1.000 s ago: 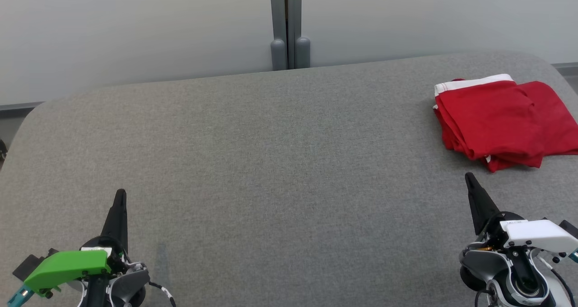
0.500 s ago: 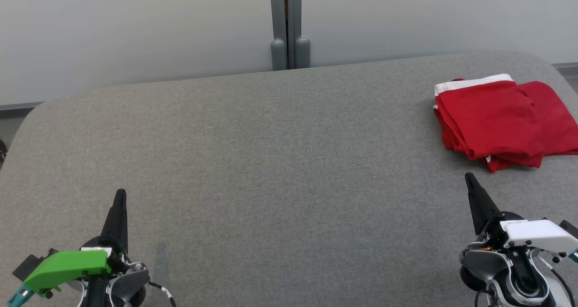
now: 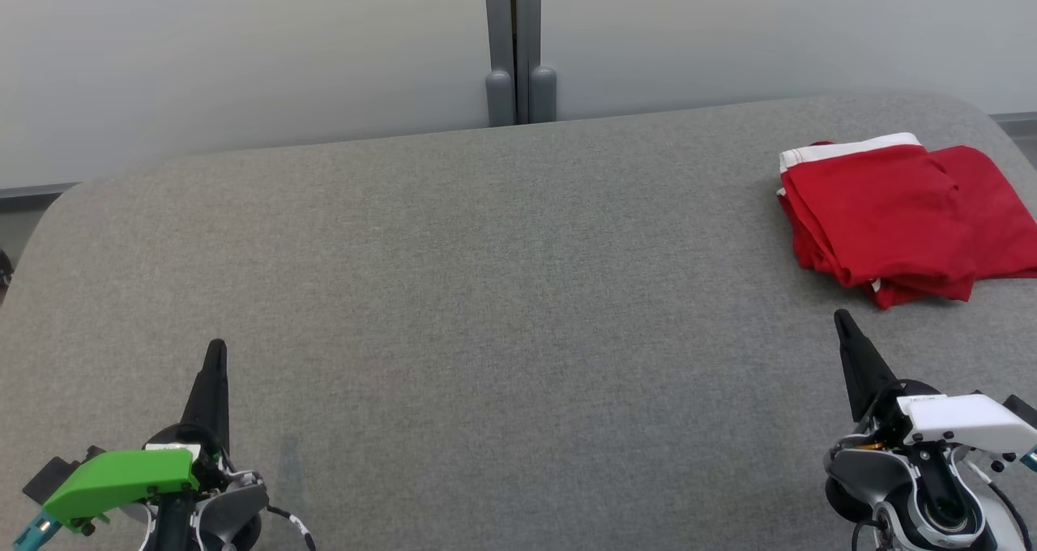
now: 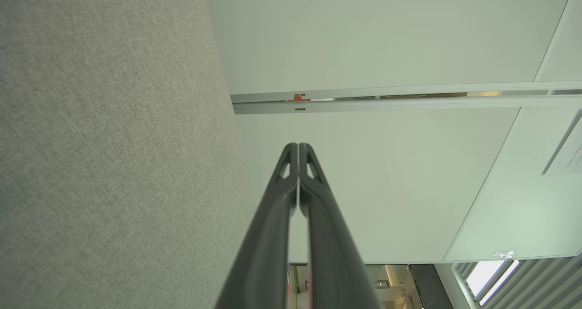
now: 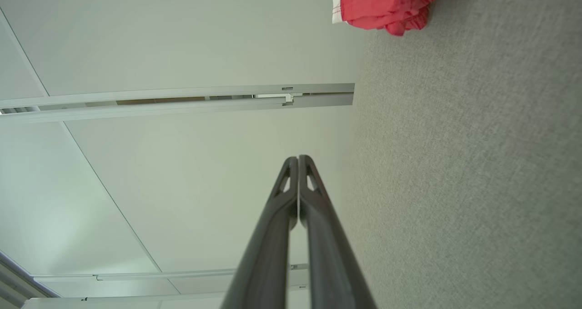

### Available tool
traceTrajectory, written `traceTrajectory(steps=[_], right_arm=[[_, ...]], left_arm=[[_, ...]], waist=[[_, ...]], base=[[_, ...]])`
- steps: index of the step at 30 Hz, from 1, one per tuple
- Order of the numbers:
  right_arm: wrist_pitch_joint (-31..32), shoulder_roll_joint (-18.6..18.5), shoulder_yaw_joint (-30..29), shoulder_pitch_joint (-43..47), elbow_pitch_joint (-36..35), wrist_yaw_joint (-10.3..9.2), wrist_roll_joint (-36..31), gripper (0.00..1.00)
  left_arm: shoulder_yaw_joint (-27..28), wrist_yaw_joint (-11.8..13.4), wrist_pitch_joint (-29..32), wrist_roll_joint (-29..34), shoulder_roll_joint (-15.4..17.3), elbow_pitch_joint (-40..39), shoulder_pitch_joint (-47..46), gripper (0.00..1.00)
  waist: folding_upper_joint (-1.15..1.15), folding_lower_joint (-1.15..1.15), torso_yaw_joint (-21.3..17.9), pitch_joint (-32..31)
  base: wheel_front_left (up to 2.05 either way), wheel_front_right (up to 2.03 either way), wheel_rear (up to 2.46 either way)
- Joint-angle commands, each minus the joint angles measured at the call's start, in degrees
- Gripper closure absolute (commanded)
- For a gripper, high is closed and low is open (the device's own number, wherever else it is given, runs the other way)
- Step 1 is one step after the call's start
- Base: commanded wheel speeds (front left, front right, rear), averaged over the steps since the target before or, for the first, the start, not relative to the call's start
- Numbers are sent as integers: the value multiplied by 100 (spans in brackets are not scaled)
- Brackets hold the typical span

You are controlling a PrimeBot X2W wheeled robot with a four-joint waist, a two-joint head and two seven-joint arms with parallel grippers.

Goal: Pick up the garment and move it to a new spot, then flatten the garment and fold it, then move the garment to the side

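My right gripper (image 3: pixel 845 324) has its two long dark fingers pressed together with nothing between them, tips raised above the bare table just short of the cloth. The left gripper (image 3: pixel 215 355) is the same, closed and empty at the opposite near corner.

The red garment (image 3: pixel 891 211) lies just beyond the right gripper, at the table's far right edge. It looks like shorts, with a white waistband (image 3: pixel 851 147) along the far side. It is folded into a rough stacked rectangle, so I judge the fold and the move aside to be done.

To finish well I would keep both arms low and clear of the stack. A loose hem pokes out at its near corner, and a fingertip could snag it and drag the layers open.

The garment's fabric is thin, soft and lightly creased, and a lower layer shows past the top one on the right. The table (image 3: pixel 502 292) is covered in grey woven fabric with rounded corners, grippy enough to hold cloth. Behind it are pale smooth wall panels and a grey post (image 3: pixel 514 49).
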Motion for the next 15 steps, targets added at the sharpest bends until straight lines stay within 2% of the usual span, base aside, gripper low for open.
traceTrajectory(steps=[1,15], right_arm=[[19,-21,-8,-32,-28,2,37,100],[19,-21,-7,-32,-28,2,37,100]], left_arm=[[14,-35,18,-18,37,6,-76,100],[14,-35,18,-18,38,5,-76,100]], waist=[[0,0,0,0],[0,0,0,0]], base=[[0,0,0],[0,0,0]])
